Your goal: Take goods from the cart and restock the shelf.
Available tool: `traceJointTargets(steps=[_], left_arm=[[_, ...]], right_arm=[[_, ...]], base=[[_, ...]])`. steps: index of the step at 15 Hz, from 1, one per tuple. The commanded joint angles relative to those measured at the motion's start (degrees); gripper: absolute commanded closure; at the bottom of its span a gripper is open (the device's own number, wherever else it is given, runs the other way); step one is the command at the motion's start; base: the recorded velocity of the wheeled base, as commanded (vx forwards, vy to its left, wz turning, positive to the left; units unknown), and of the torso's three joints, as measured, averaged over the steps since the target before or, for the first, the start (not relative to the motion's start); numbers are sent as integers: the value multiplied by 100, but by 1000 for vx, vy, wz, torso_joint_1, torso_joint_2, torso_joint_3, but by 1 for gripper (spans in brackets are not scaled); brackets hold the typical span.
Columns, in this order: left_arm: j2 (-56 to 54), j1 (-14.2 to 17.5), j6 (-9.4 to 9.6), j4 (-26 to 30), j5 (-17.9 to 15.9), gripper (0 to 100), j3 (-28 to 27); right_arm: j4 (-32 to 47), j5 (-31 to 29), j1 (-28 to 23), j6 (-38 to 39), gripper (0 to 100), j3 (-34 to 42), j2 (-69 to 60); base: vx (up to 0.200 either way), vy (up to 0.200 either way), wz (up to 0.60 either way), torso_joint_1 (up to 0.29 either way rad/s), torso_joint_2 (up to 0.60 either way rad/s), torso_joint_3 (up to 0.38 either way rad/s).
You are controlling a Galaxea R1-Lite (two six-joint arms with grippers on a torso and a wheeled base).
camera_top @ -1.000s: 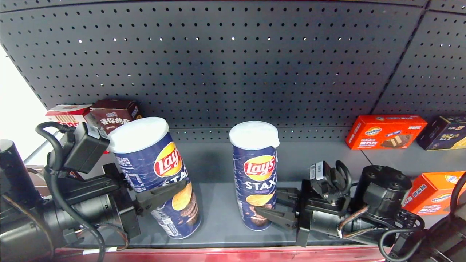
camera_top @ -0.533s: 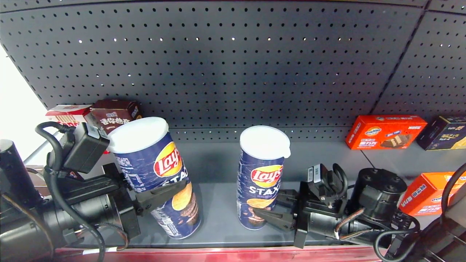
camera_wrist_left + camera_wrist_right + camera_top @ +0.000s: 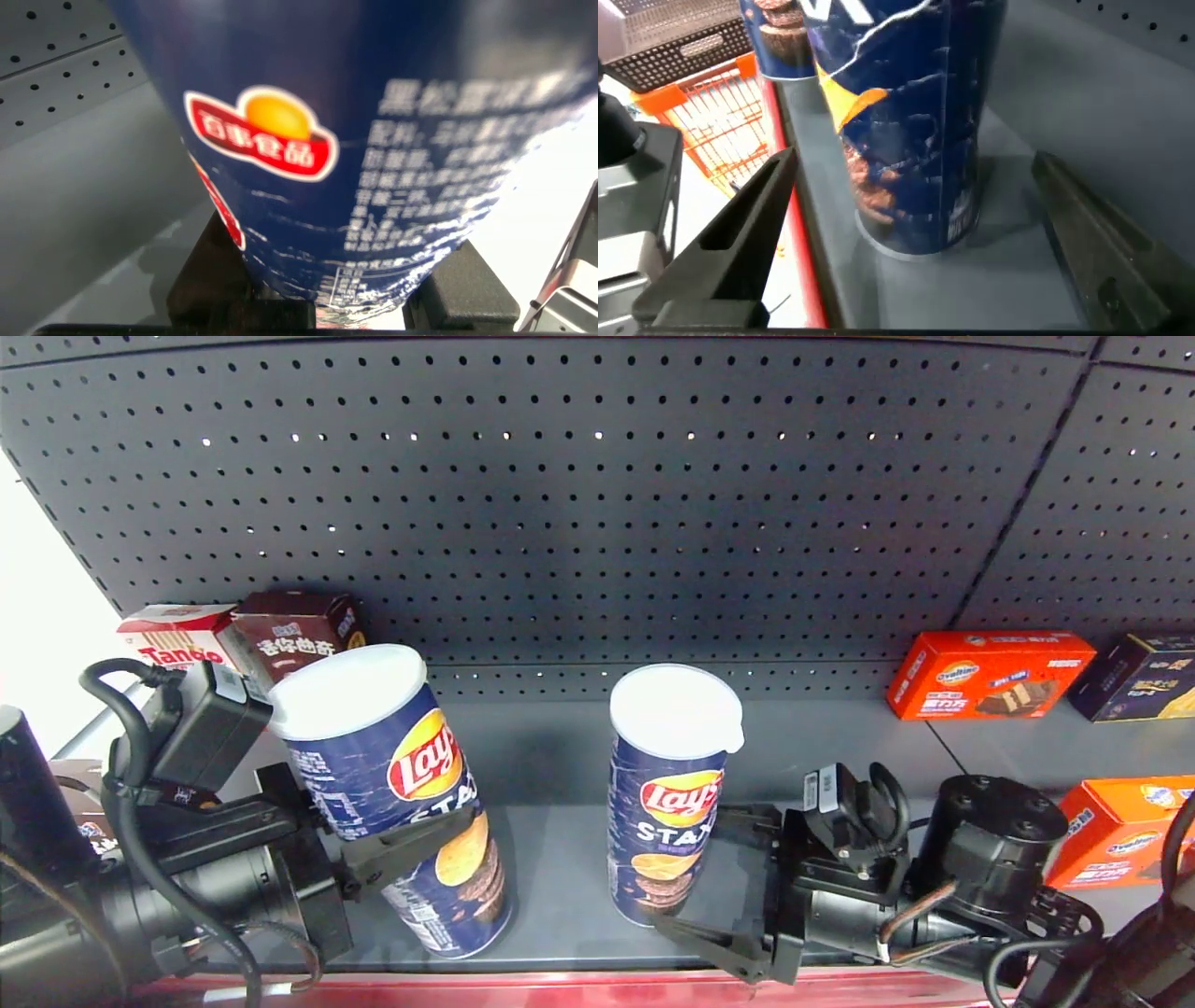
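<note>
Dark-blue cylindrical crisp cans with white plastic lids, two of them, are at the front of the grey metal shelf (image 3: pixel 560 905). The left can (image 3: pixel 397 803) leans, its lid tipped toward the robot's left. The left gripper (image 3: pixel 392 826) pinches it around the middle: one black finger (image 3: pixel 411 840) crosses its front face and the other is hidden behind it. Its base is right at the shelf's front edge; I cannot tell whether it rests on the board.

The right can (image 3: pixel 667 793) stands upright on the shelf, well apart from the left can. The right gripper (image 3: pixel 691 868) is spread wide, with this can's lower part between its jaws. In the right wrist view a gap shows on each side between the can and the fingers (image 3: pixel 738 224).

An orange wire cart (image 3: pixel 710 112) sits below the shelf's red front edge. A brown cardboard box (image 3: pixel 294 630) stands at the back left against the perforated grey back panel (image 3: pixel 597 504), and an orange cardboard box (image 3: pixel 985 672) stands at the back right.
</note>
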Motion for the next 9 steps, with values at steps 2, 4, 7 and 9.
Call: traceJointTargets(steps=[2,4,7,9], left_arm=[[-78,1,-10,-3,-1,100,60],[-78,-8,-10,-3,-1,100,86],[-78,-8,-10,-3,-10,100,78],[-78,-8,-1,-3,-10,100,60]], right_arm=[[-10,20,-172,12,0,581,-895],[8,11,-365,12,0,959,-1501],[52,-68,-928,3,0,1117,-2275],[52,-323,-1429,3,0,1047,-2679]], base=[[0,0,0,0,0,0],[0,0,0,0,0,0],[0,0,0,0,0,0],[0,0,0,0,0,0]])
